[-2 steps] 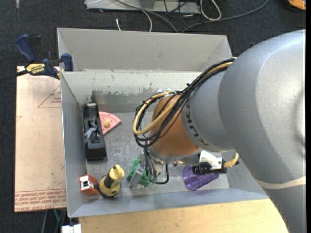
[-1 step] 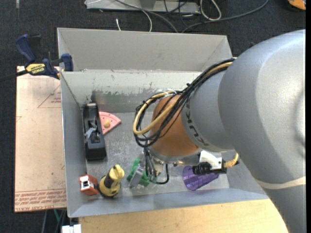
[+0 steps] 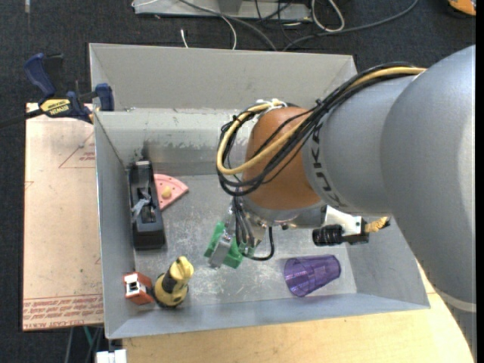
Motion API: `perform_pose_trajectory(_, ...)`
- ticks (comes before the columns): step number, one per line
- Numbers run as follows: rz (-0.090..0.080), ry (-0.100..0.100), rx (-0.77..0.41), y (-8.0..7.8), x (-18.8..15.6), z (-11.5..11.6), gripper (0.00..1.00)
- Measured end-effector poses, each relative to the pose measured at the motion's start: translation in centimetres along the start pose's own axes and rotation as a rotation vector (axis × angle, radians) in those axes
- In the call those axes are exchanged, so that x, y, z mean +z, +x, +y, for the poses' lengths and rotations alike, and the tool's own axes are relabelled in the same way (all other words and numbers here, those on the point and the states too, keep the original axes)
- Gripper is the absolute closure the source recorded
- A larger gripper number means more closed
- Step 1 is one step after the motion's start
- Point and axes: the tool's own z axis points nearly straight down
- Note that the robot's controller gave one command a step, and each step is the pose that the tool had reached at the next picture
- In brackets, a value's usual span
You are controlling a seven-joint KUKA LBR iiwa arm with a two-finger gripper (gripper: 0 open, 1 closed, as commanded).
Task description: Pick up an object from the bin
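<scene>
Clutter of 3 things sits along the bin's [image 3: 227, 310] near wall: an orange-and-white block [image 3: 136, 288], a yellow figurine [image 3: 173, 282] and a purple cup [image 3: 311, 274] on its side. Mid-floor, the gripper [image 3: 240, 242] hangs right at a green object [image 3: 223, 249] — clamped on it or spread, I cannot tell. Farther back lie a black stapler [image 3: 145, 207] and a pink wedge [image 3: 169, 190].

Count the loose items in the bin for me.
6: black stapler far left, pink wedge beside it, orange-white block and yellow toy figure front-left, green plastic piece centre, purple translucent cup front-right. The arm may hide more.
</scene>
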Motion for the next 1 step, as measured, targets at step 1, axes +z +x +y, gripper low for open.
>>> perform_pose_trajectory(1,0.005,0.005,-0.018,1.70,-8.30,2.37,1.00)
